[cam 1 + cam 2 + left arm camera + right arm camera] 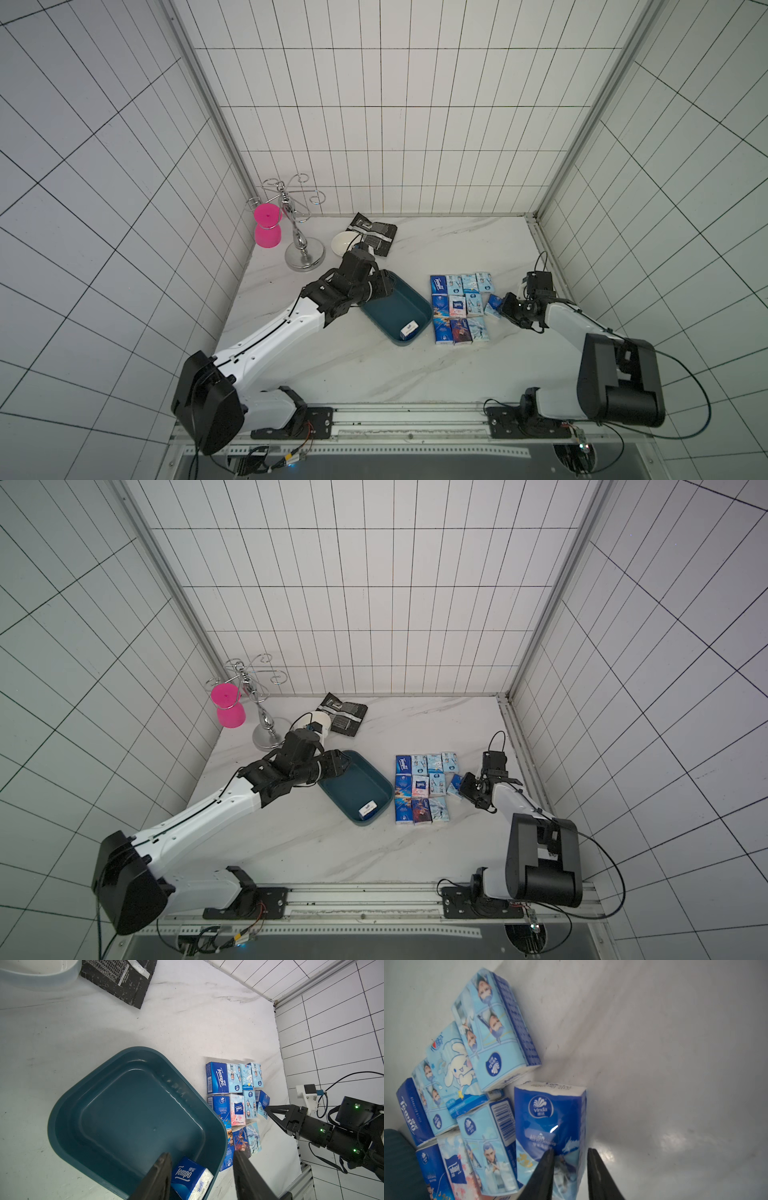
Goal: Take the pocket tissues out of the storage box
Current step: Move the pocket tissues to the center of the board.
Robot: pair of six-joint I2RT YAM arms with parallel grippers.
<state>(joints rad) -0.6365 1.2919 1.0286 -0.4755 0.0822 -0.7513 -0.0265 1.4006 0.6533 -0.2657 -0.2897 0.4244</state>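
Nearly done, by my reckoning: most of the pocket tissues (459,309) sit in close rows on the worktop (374,374) just beside the storage box (395,306); one last packet (191,1176) lies in the box's corner nearest the robot's base; the left claw (201,1154) hangs over the box, spread and empty; the right claw (570,1150) is narrowly parted about the end of a tilted packet (550,1118) at the rows' edge, though whether it pinches or has let go I cannot tell; the worktop is white, grey-veined marble; white tiled walls with dark grout close it in.
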